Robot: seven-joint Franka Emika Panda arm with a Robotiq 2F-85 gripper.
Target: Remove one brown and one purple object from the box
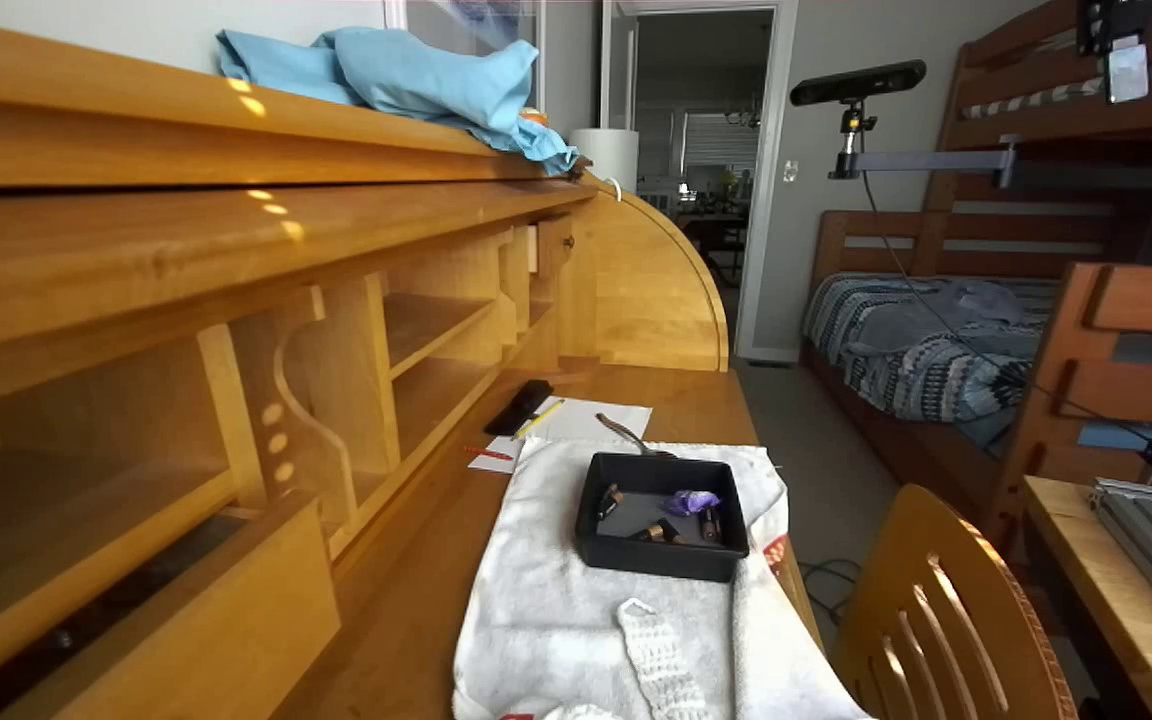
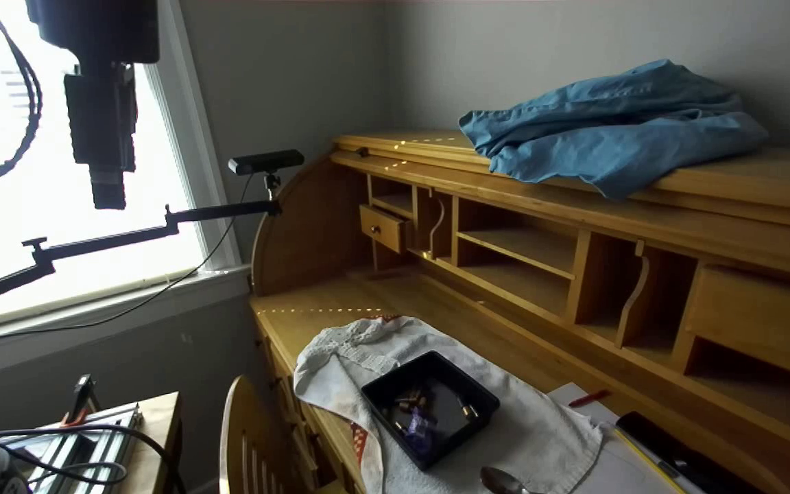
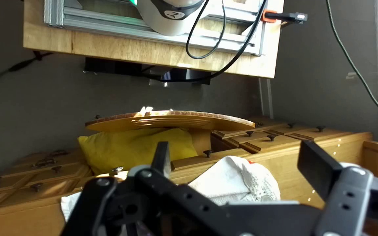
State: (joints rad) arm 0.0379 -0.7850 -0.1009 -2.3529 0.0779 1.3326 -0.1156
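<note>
The box [image 1: 661,562] is a shallow black tray on a white towel on the desk; it also shows in an exterior view [image 2: 462,440]. The crinkled purple object [image 1: 693,502] lies inside by one wall, and also shows in an exterior view [image 2: 421,432]. Several small brown-and-black objects lie in the box: one apart near a wall [image 1: 610,500], others [image 1: 656,532] closer to the purple one. My gripper [image 3: 236,160] is open with nothing between its fingers. It hangs high above and away from the box [image 2: 108,192]. In the wrist view the gripper hides the box.
The towel [image 1: 546,610] lies under the box, with a spoon [image 2: 501,480] beside it. Paper, a red pen [image 2: 588,398], a yellow pencil and a black case [image 1: 519,407] lie farther along. Desk cubbies rise along one side. A chair [image 1: 936,610] stands at the desk's front.
</note>
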